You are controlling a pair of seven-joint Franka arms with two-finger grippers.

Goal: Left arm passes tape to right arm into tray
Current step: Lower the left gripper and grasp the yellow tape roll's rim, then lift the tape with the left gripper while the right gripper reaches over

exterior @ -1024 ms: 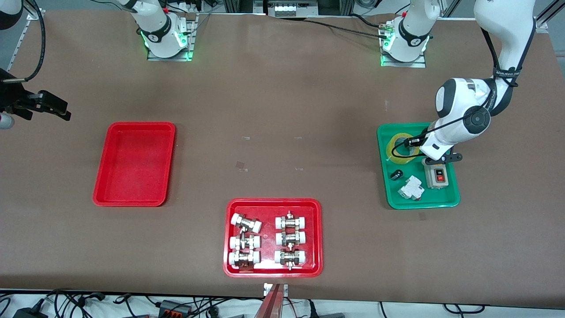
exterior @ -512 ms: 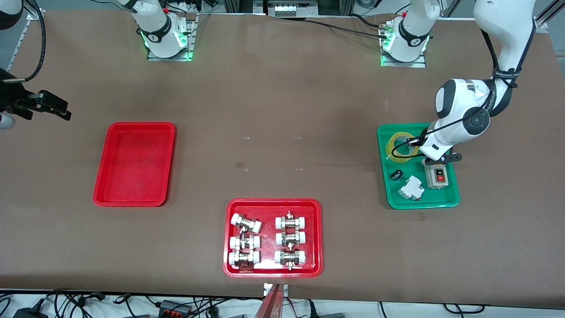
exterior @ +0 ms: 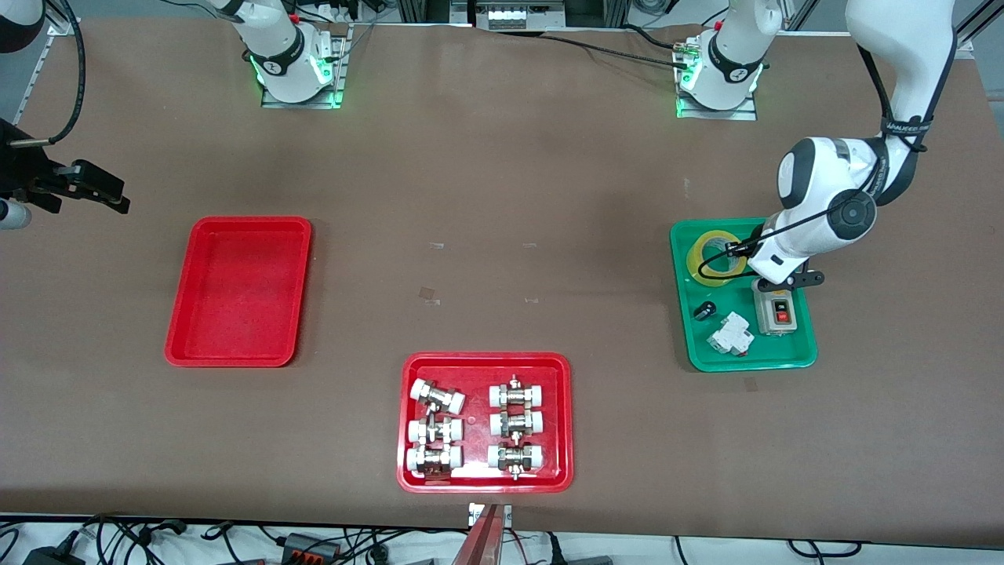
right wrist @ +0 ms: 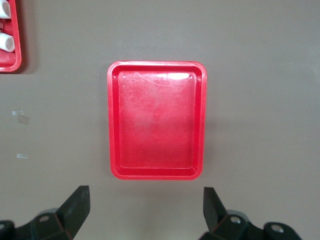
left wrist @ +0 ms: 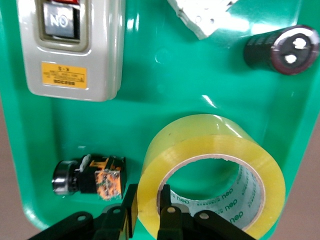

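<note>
A brown desk (exterior: 502, 196) seen from above, described across the front view from the right arm's end to the left arm's end. The right gripper (right wrist: 145, 207) hangs in the air at that end, waiting, its jaws spread wide with nothing between them. Under its camera lies the narrow red tray (exterior: 239, 290), which holds nothing. Nearer the front camera, mid-desk, a wider red tray (exterior: 409, 424) holds six metal pipe fittings (exterior: 474, 428) with white ends, in two columns. At the left arm's end, a green tray (exterior: 792, 357) holds the tape (exterior: 696, 253), a grey switch box (exterior: 776, 312), a white clip-like part (exterior: 730, 333) and a small black cylinder (exterior: 705, 311). The tape lies flat, its hole facing up. The left gripper (left wrist: 145, 220) is down in this tray, jaws pinching the roll's wall, one finger inside the core and one outside. The narrow red tray lies well apart, so the roll probably has to cross the desk toward the right gripper.
</note>
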